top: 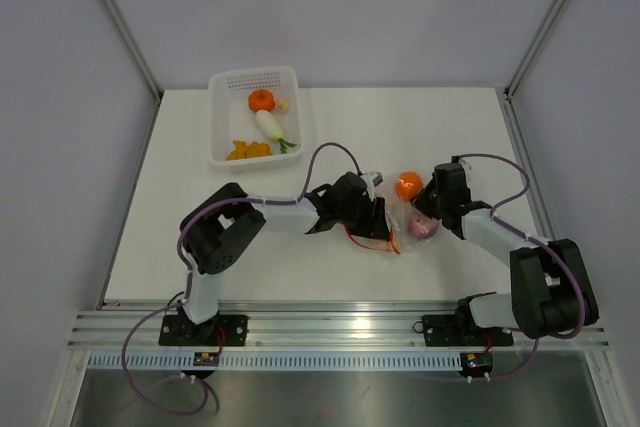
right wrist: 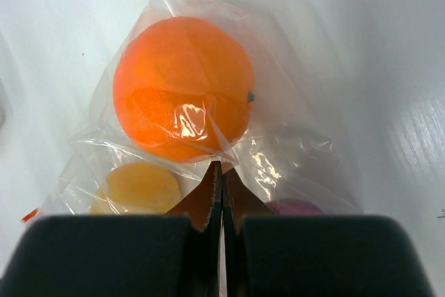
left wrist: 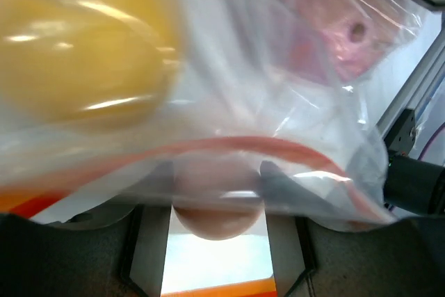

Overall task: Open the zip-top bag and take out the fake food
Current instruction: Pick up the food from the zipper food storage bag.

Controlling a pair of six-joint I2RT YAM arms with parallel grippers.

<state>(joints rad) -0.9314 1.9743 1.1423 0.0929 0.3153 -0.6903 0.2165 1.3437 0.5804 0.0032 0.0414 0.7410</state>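
The zip-top bag (top: pixel 404 217) lay on the desk (top: pixel 200 187) between both arms, its zipper mouth facing the left tool (top: pixel 380 219). That tool half-straddled a pale fake food piece (left wrist: pixel 217 208); I couldn't tell if it gripped. The right tool (right wrist: pixel 221 179) pinched the bag's far end shut.

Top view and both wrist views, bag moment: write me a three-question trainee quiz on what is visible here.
1. True or false: the right gripper is shut on the plastic of the bag.
2. In the right wrist view, which piece sits inside the bag just beyond the fingertips? A. an orange ball B. a green pepper C. a banana
3. Fill in: in the top view, the white radish lies in the white ____.

Key: 1 true; 2 A; 3 basket.
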